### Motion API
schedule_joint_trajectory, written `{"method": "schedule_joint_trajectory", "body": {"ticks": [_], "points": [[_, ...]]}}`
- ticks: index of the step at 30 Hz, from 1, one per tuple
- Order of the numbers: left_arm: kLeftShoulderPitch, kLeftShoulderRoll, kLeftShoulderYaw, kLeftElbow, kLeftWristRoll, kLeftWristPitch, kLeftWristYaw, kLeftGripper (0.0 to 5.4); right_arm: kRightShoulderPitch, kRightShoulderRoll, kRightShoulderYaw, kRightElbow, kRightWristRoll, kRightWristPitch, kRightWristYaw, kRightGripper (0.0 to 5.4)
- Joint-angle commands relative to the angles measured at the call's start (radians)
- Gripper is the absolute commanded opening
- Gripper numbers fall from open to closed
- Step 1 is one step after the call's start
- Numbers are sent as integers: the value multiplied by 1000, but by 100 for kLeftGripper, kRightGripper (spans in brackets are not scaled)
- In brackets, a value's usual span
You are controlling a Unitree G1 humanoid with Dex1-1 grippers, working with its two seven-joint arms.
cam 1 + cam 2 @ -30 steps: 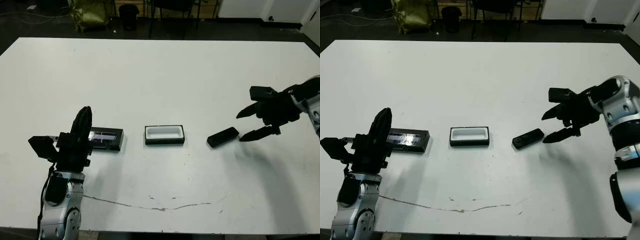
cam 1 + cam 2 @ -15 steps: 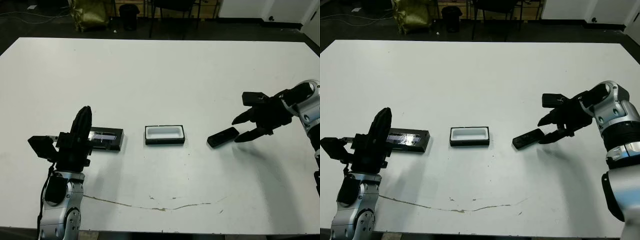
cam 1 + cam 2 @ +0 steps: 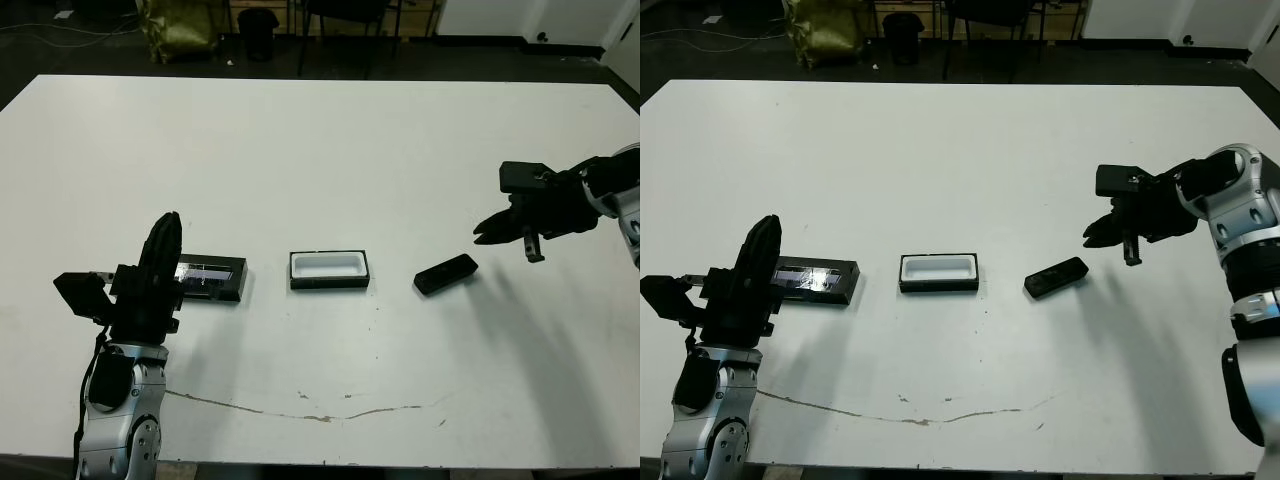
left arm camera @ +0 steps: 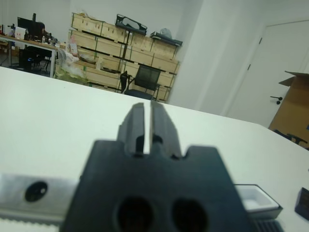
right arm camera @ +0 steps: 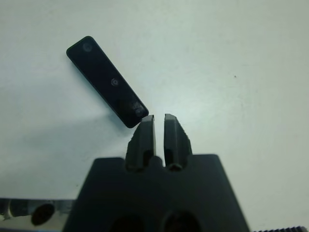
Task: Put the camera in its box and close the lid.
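The camera (image 3: pixel 446 274) is a slim black bar lying flat on the white table, right of the box; the right wrist view shows it too (image 5: pixel 107 80). The box (image 3: pixel 329 283) stands open in the middle with its white lining bare. The lid (image 3: pixel 212 279) lies flat to the box's left. My right gripper (image 3: pixel 490 232) hovers just right of and above the camera, fingers (image 5: pixel 147 133) shut on nothing. My left gripper (image 3: pixel 165 240) points forward, nearly level, just left of the lid, shut and holding nothing, as the left wrist view (image 4: pixel 144 108) confirms.
A thin crack-like line (image 3: pixel 300 415) runs across the table near its front edge. Beyond the far edge are a yellow-green bag (image 3: pixel 180 25) and chair legs (image 3: pixel 345 30). Wooden crates (image 4: pixel 120 58) show far off in the left wrist view.
My right gripper has shut its fingers, which were spread beside the camera, and pulled up and back to the right. The camera, box, lid and left arm have not moved.
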Motion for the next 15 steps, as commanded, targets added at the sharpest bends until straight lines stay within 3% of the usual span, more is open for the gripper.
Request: {"method": "schedule_joint_trajectory", "body": {"ticks": [1,10,15], "points": [[16,7,3,-7,-2,34,14,0,22,-21,2,-18,-9,-8,-15,1],[13,4,4,6,-3,17,5,0,68,-66,3,-96,-11,-24,-25,1],[18,5,3,-6,-3,33,12,0,107,-73,30,-168,-21,9,5,1]]}}
